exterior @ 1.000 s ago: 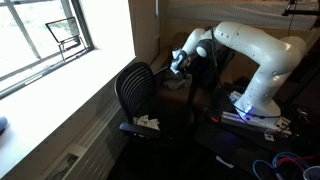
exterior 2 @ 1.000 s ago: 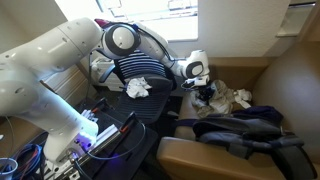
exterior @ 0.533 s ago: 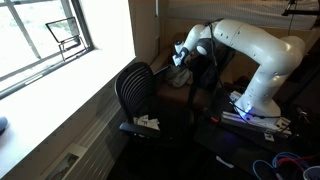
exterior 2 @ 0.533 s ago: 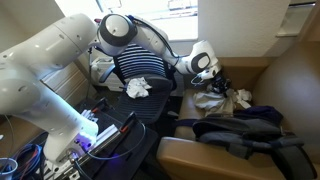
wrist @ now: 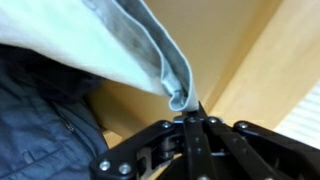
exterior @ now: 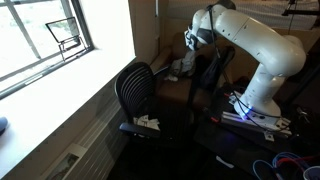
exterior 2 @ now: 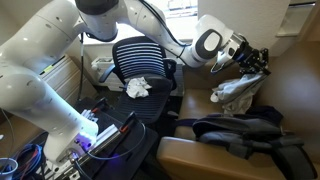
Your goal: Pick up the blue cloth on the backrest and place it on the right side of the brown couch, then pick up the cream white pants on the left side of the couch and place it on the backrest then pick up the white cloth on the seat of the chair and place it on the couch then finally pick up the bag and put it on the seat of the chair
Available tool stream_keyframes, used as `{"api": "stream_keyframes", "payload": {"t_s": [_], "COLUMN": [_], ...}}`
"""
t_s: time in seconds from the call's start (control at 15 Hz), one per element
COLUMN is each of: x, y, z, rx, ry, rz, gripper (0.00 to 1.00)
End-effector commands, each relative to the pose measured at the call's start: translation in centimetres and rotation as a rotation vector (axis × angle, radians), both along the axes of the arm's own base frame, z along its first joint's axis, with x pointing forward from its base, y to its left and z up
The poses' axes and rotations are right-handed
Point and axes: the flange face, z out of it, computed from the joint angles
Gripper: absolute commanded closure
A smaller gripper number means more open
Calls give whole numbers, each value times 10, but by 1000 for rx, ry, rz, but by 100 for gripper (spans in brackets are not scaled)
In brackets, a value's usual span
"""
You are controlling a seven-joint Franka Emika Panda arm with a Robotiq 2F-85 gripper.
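My gripper is shut on the cream white pants and holds them up in the air over the brown couch. The pants hang down from the jaws, their lower end near the seat. In the wrist view the pants' hem is pinched between the shut fingers. The blue cloth lies spread on the couch seat and also shows in the wrist view. The white cloth lies on the seat of the black chair. The dark bag lies on the couch.
The couch backrest rises behind the pants. The black chair stands between the window wall and the couch. The robot base and cables stand close to the chair.
My gripper has risen and moved toward the backrest with the pants in it. The pants have come up off the couch seat and now hang. The chair and cloths have not moved.
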Motion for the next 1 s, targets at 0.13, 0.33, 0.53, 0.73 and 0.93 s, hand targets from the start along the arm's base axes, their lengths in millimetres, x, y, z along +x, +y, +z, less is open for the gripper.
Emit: {"api": "stream_keyframes", "payload": {"t_s": [0.13, 0.33, 0.53, 0.73, 0.93], "x": [-84, -73, -71, -66, -31], "y": [-2, -11, 2, 51, 96], "z": [103, 99, 106, 150, 205], "rx": [-113, -121, -138, -217, -272], "ry": [-268, -230, -240, -244, -231], "rz": [-166, -154, -87, 101, 283], "gripper": [100, 99, 100, 100, 100]}}
